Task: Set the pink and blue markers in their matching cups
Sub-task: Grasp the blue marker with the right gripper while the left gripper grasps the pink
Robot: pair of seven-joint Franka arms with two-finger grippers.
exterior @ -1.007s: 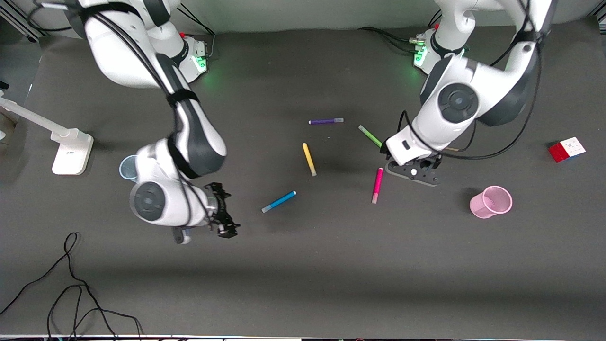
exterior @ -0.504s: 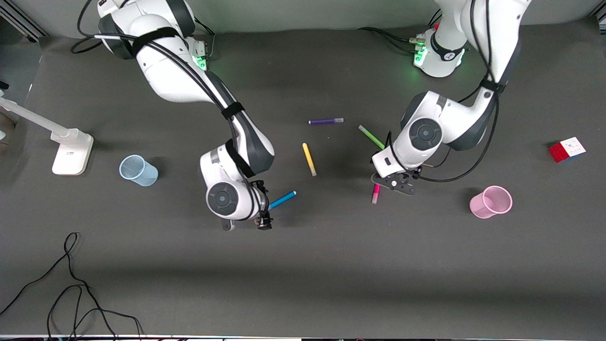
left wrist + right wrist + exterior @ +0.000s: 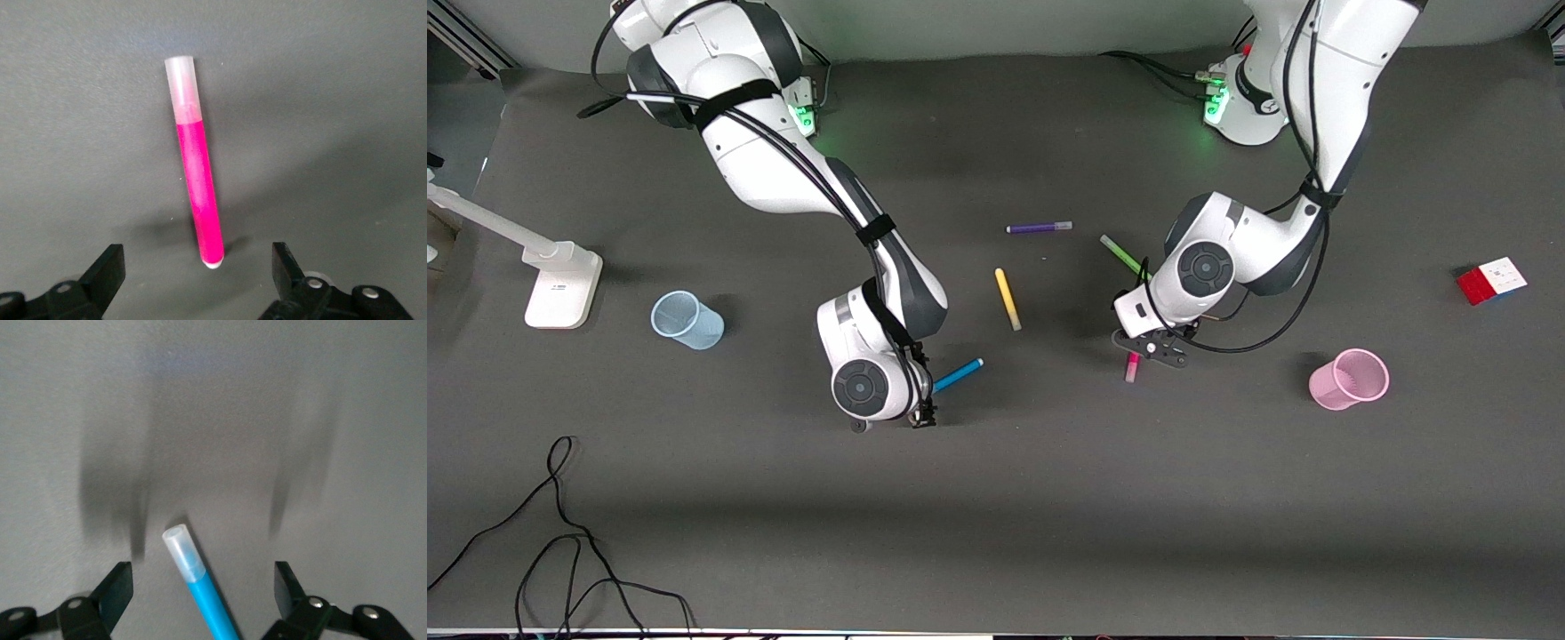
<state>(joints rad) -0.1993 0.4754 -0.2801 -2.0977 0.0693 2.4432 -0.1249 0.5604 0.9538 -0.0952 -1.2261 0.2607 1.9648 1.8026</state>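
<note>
The blue marker (image 3: 959, 374) lies on the dark mat. My right gripper (image 3: 921, 411) is low over its pale end, open, and the marker (image 3: 203, 593) lies between the fingertips (image 3: 120, 583) untouched. The pink marker (image 3: 1132, 366) lies toward the left arm's end. My left gripper (image 3: 1152, 347) is low over it, open, with the marker (image 3: 197, 193) reaching between the fingertips (image 3: 283, 263) untouched; midway is the gripper (image 3: 197, 267). The pale blue cup (image 3: 685, 318) stands toward the right arm's end. The pink cup (image 3: 1349, 379) stands toward the left arm's end.
A yellow pen (image 3: 1007, 299), a purple pen (image 3: 1039, 228) and a green pen (image 3: 1122, 255) lie mid-table. A colour cube (image 3: 1491, 280) sits at the left arm's end. A white stand (image 3: 560, 284) is beside the blue cup. Black cables (image 3: 560, 533) lie near the front edge.
My right gripper has swung from near the blue cup to the blue marker's pale end and dropped low. My left gripper has shifted over the pink marker and dropped, covering most of it.
</note>
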